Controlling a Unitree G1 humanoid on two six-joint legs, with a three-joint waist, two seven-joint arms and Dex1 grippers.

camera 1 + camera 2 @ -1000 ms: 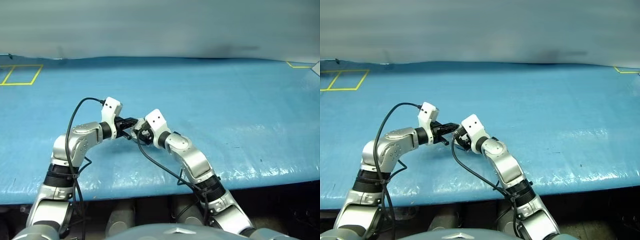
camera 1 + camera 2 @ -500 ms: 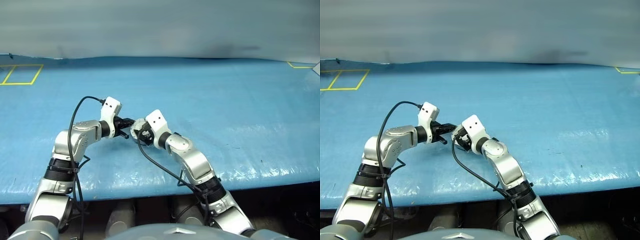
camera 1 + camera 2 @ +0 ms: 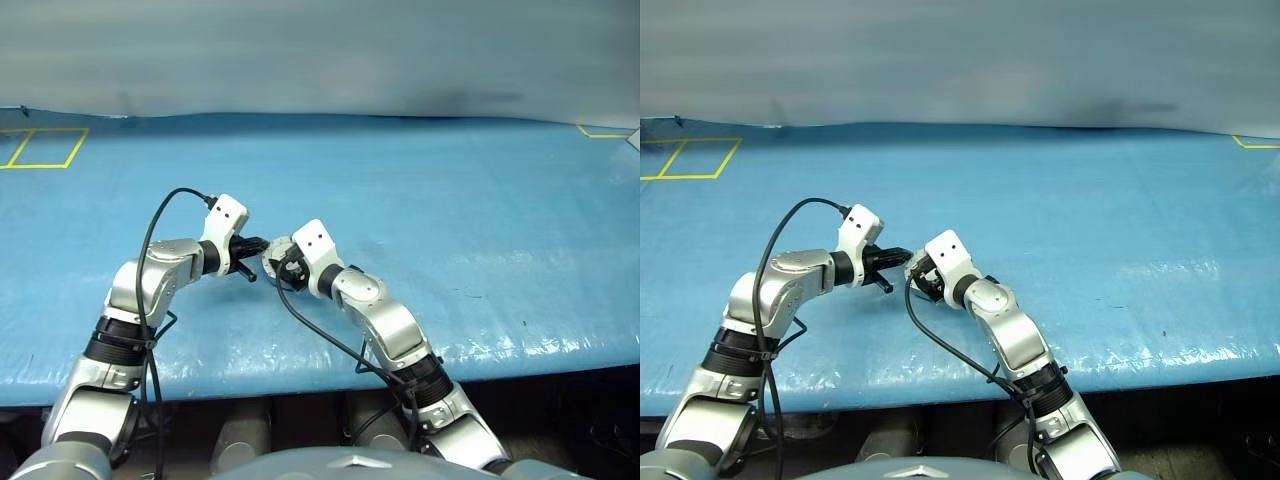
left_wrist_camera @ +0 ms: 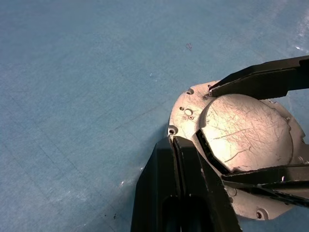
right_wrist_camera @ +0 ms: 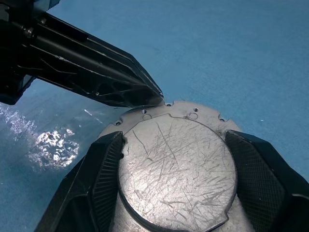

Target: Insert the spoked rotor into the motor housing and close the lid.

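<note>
My right gripper is shut on the motor housing, a round grey case with small screw holes around its rim. One finger presses on each side of it. The lid faces the right wrist camera as a plain, scratched grey disc lying flat on the case. My left gripper is shut, and its tips touch the rim of the motor housing. In the head view both grippers meet over the near middle of the table, at the motor housing. The spoked rotor is hidden.
A blue sheet covers the table, with wide free room behind and to the right of the arms. Yellow tape squares mark the far left corner. The table's front edge runs just below the elbows.
My left wrist has rolled a little while its tips stay at the case's rim. The right gripper and the case have not moved.
</note>
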